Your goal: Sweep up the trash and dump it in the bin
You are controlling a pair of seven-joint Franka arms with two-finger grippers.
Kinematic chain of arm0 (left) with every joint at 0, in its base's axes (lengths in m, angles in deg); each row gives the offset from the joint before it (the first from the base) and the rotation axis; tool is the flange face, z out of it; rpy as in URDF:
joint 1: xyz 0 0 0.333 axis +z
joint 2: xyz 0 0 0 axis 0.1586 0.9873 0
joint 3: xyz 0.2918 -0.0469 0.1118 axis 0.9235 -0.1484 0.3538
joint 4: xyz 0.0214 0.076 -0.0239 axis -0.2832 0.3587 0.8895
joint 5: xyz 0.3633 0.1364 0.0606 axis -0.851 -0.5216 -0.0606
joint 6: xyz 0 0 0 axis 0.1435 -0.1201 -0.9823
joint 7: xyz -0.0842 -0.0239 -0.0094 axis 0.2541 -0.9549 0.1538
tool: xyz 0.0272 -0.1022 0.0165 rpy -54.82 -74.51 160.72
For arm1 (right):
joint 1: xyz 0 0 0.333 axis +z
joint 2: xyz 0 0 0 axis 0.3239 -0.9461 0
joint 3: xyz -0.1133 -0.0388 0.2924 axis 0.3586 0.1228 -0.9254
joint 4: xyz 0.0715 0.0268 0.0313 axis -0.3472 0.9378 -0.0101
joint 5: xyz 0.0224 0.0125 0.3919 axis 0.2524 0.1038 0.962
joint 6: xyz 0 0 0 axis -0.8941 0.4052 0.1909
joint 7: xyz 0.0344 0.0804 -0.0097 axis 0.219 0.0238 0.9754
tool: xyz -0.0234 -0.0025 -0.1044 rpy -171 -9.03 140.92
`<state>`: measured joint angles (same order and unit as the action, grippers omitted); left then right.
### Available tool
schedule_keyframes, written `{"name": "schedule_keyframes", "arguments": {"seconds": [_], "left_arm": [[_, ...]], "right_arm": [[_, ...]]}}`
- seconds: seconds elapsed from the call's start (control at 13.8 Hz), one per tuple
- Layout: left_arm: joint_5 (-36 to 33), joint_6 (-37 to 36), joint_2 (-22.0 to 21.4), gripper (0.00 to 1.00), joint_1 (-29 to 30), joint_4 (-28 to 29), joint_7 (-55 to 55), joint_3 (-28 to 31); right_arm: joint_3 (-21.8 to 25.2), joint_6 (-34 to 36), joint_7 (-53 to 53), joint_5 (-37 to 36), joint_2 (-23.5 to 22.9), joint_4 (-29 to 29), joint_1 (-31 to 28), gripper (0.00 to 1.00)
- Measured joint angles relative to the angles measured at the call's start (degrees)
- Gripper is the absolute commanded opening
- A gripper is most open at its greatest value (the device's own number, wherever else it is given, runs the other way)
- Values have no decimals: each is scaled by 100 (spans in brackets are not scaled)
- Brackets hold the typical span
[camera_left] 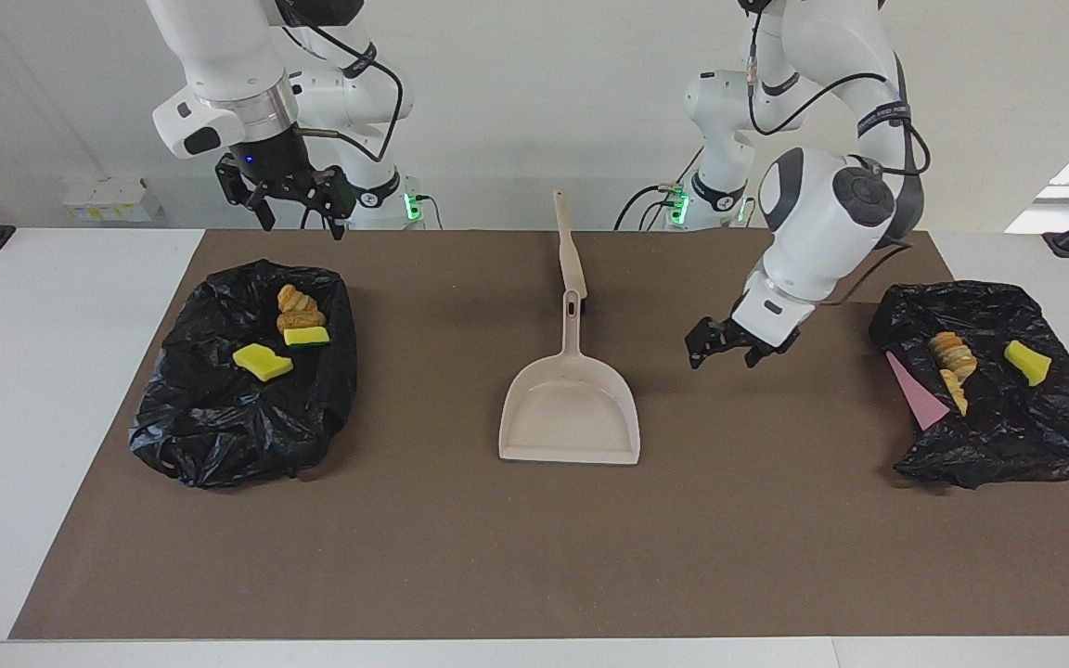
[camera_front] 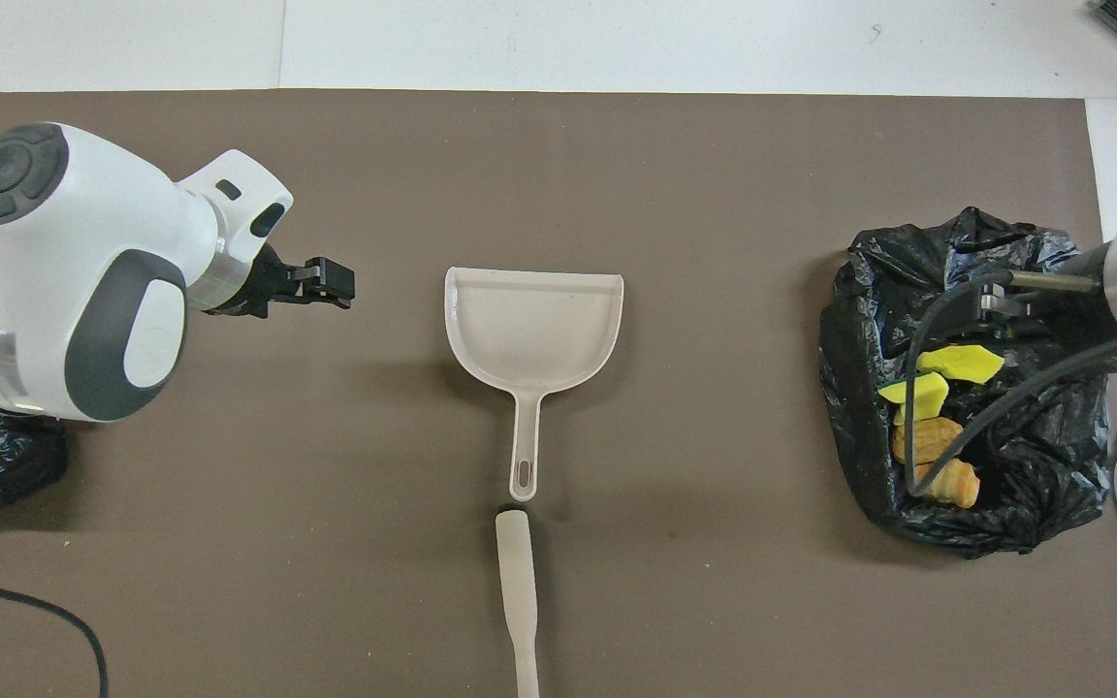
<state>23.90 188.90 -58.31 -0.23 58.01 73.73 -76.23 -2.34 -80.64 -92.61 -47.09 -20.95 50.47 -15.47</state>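
The trash lies in two black bin bags. In the bag at the right arm's end are yellow sponge pieces and a brown pastry, the same pieces also showing in the overhead view. The bag at the left arm's end holds a pastry and a yellow sponge. My left gripper hangs open and empty over the mat, between the beige dustpan and that bag. My right gripper waits open over the first bag's edge.
The dustpan lies flat at the mat's middle, handle toward the robots. A beige brush handle lies in line with it, nearer the robots. A pink sheet pokes out of the bag at the left arm's end.
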Motion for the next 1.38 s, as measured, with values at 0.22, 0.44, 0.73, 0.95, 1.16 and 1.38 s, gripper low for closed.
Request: {"name": "schedule_keyframes", "arguments": {"seconds": [0.22,0.44,0.73,0.95,1.16,1.38], "left_arm": [[-156,-14,-144,100,492,-150,562,2],[-170,-143,-456,100,962,-186,929,9],[-525,-781,-881,100,1111,-332,982,74],[-553,-1639,-992,100,1113,-743,982,157],[-554,-2515,-1023,100,1113,-1170,976,171],[-556,-2829,-1027,100,1113,-1305,976,193]], "right_arm": [[0,0,0,0,0,0,0,100],[0,0,0,0,0,0,0,100],[0,0,0,0,0,0,0,100],[0,0,0,0,0,0,0,100],[0,0,0,0,0,0,0,100],[0,0,0,0,0,0,0,100]]}}
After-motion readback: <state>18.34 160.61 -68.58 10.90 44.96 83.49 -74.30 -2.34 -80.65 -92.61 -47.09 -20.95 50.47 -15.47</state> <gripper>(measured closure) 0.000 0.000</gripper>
